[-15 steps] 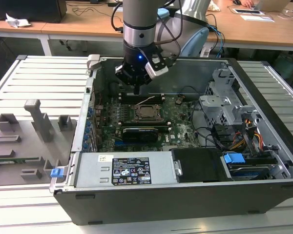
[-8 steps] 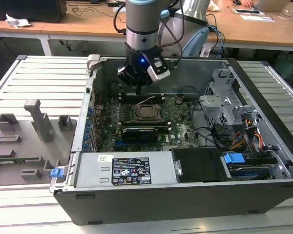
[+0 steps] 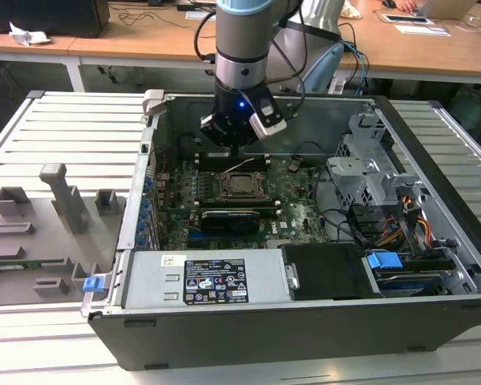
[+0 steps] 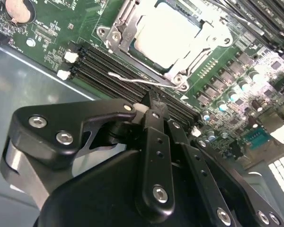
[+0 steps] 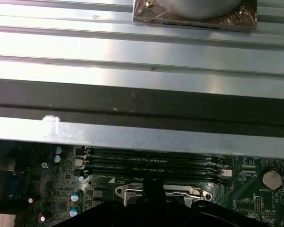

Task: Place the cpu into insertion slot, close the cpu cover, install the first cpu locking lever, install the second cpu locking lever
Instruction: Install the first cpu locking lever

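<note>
In the exterior view the arm is reaching down into the open computer case [image 3: 433, 216], with the gripper [image 3: 234, 144] hanging just above the green board [image 3: 297, 210], a little behind the slot [image 3: 242, 186]. In the second wrist view the gripper [image 4: 150, 105] is showing its black fingers [image 4: 154, 124] drawn together to a single tip, closed with nothing seen between them. The chip [image 4: 166, 29] is sitting ahead of those fingertips, lying flat in the slot [image 4: 128, 43] with its pale metal top facing up (it is square, so no side reads as longer), and its edges are running in line with the slot's frame. The cover [image 4: 206, 40] is lying down over the chip, its window leaving the chip's top showing. Between the fingertips and the slot a thin silver lever [image 4: 137, 80] is lying with its long axis swung out from a corner of the socket, angled across the long black memory slots [image 4: 109, 64] just beside it; its hooked free end is pointing away from the fingertips and sitting slightly raised off the board. Whether the fingertips are touching the lever I cannot tell. In the first wrist view the memory slots [image 5: 154, 163] are running crosswise just beyond the fingertips, with the case's metal wall [image 5: 142, 135] rising behind them.
</note>
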Robot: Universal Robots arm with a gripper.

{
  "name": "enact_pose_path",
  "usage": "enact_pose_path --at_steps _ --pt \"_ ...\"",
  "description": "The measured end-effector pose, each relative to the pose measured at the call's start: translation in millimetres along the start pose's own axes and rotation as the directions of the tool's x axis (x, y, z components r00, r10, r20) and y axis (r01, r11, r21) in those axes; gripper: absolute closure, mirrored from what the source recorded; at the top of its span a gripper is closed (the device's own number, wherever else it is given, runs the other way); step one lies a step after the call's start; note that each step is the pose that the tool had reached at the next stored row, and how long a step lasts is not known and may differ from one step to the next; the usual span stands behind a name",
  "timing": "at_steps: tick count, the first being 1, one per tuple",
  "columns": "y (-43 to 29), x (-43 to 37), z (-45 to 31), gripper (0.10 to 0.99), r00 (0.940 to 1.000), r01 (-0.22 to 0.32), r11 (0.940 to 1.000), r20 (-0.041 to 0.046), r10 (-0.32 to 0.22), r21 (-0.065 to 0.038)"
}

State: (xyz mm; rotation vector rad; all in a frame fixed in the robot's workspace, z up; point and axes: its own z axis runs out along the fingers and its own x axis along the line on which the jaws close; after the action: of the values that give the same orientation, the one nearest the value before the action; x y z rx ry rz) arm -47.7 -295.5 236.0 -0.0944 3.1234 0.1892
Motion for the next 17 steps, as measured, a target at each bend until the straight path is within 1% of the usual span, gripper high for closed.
enact_pose_path --at_steps 3,14,17 --pt "-0.6 -2.5 3.4 0.98 1.0 0.002 1.0 -0.0003 -0.002 0.0" --pt "-1.0 -18.4 9.9 0.98 1.0 0.002 1.0 -0.0003 -0.002 0.0" --pt "0.0 -20.5 11.8 0.98 1.0 0.002 1.0 -0.0003 -0.002 0.0"
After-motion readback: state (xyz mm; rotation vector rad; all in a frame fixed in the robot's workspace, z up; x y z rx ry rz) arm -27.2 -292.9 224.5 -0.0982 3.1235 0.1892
